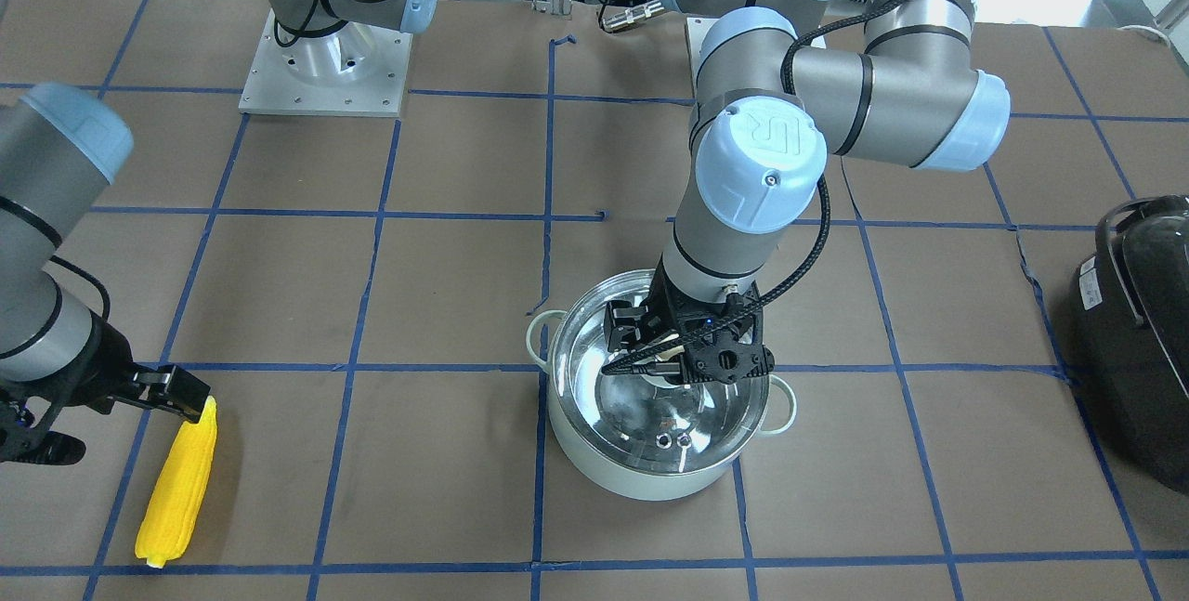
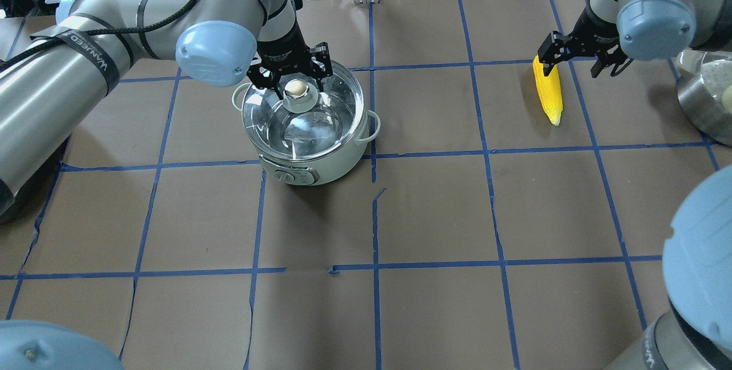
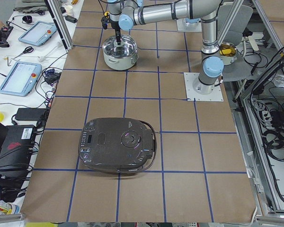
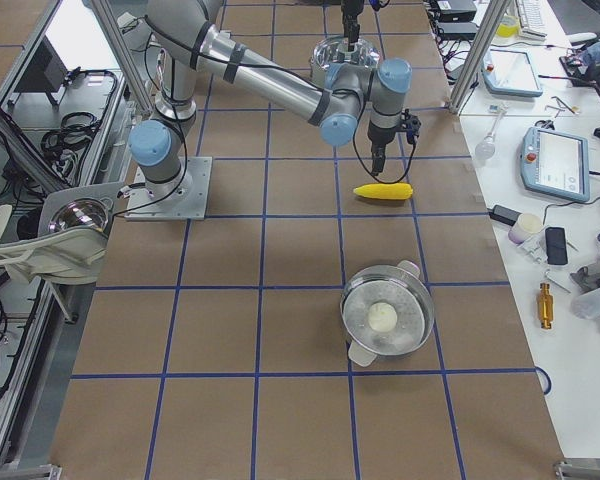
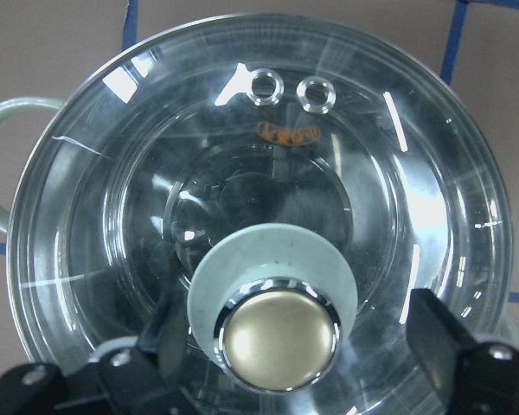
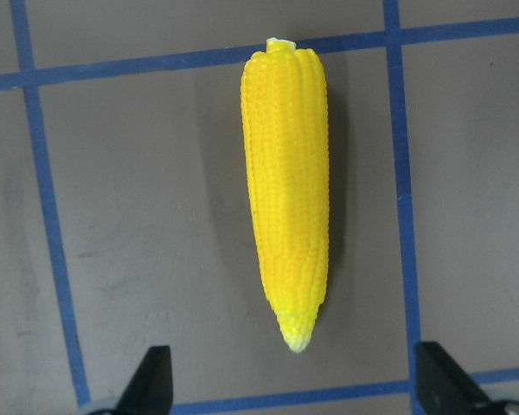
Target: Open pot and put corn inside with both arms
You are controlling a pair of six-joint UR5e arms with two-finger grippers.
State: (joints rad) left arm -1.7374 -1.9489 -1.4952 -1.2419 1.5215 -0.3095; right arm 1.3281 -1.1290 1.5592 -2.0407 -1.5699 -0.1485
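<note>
The round pale mint-green pot with a shiny steel interior (image 2: 320, 167) is found standing on the brown paper-covered desk (image 2: 434, 215) in the robot's left half. The clear glass lid (image 2: 320, 124) is seen seated on its rim. The left pincer (image 2: 294, 79) is held spread over the lid, its 2 fingers set on either side of the round brass-coloured knob (image 2: 296, 88). In the left wrist view a gap is shown between each finger and the knob, so nothing is pinched yet.

The bright yellow tapered toy corn cob (image 2: 548, 92) is laid flat on the desk in the right half, well apart from the pot. The right pincer (image 2: 576, 64) is held spread above one end of it, with nothing pinched. The cob is not touched by either finger.

The lid is judged to be rigid, smooth, fairly heavy and breakable, so it should be taken only by the knob. The knob's polished dome is likely to be slippery, so a hold low down, just above the mint-green collar, is advised. A straight lift is called for so that the glass is not dragged across the rim.

The cob is judged to be light, stiff plastic, with a kernelled surface that offers some grip. Because of the taper, a squeeze near the point could be expected to push it out of the fingers. It is better taken across its thicker middle.
</note>
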